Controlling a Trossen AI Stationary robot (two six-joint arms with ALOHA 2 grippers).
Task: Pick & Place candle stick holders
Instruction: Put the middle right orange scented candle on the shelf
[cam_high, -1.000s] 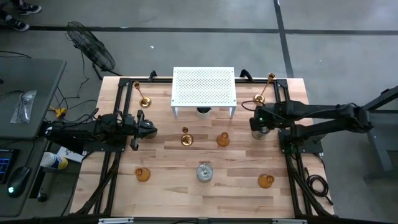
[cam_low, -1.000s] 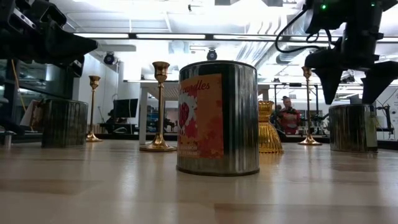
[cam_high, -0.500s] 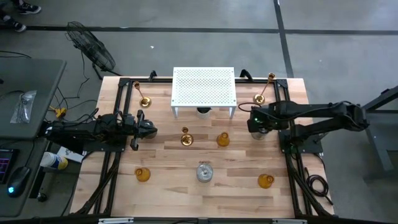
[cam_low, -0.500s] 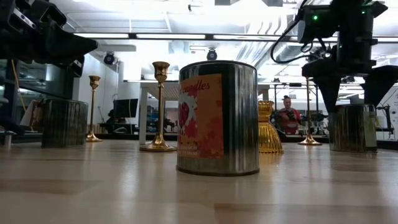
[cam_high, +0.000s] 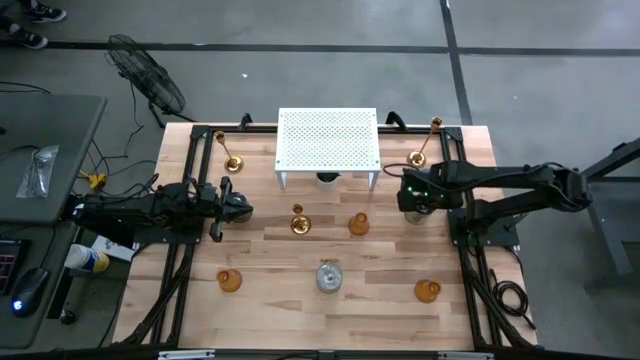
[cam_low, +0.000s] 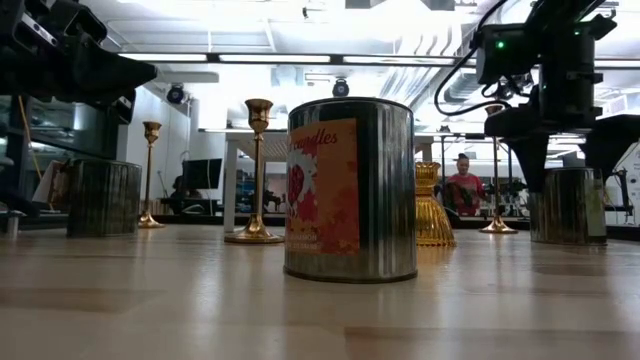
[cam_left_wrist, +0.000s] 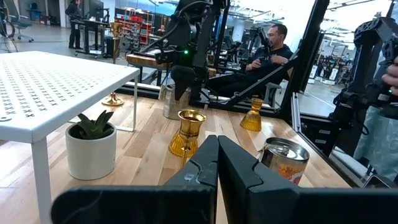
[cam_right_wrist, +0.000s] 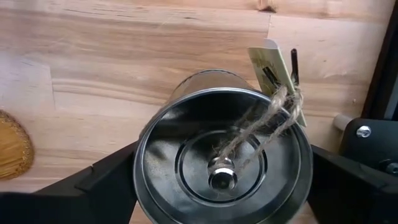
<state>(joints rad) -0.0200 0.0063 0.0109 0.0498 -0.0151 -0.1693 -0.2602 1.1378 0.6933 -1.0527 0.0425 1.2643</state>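
Note:
My right gripper (cam_high: 413, 198) is open over a silvery-grey jar holder (cam_right_wrist: 224, 162) with a twine-tied tag at the table's right. Its fingers point down and stand on either side of the jar's top (cam_low: 567, 180); whether they touch it I cannot tell. The jar stands on its base on the table. My left gripper (cam_left_wrist: 217, 140) is shut and empty, held above the table's left part (cam_high: 240, 208). Slim brass candlesticks (cam_high: 298, 222) (cam_high: 231, 160) (cam_high: 425, 150), amber holders (cam_high: 358, 224) (cam_high: 229, 280) (cam_high: 428, 291) and a second jar (cam_high: 328, 275) stand upright on the table.
A white perforated rack (cam_high: 328, 140) stands at the far middle, with a small potted plant (cam_left_wrist: 92, 146) under it. In the low view another jar (cam_low: 103, 198) stands on the table below my left arm. People show in the room beyond the table (cam_left_wrist: 273, 43).
My right gripper has gone down, so its open fingers now stand lower on either side of the jar's top. The jar has stayed where it was.

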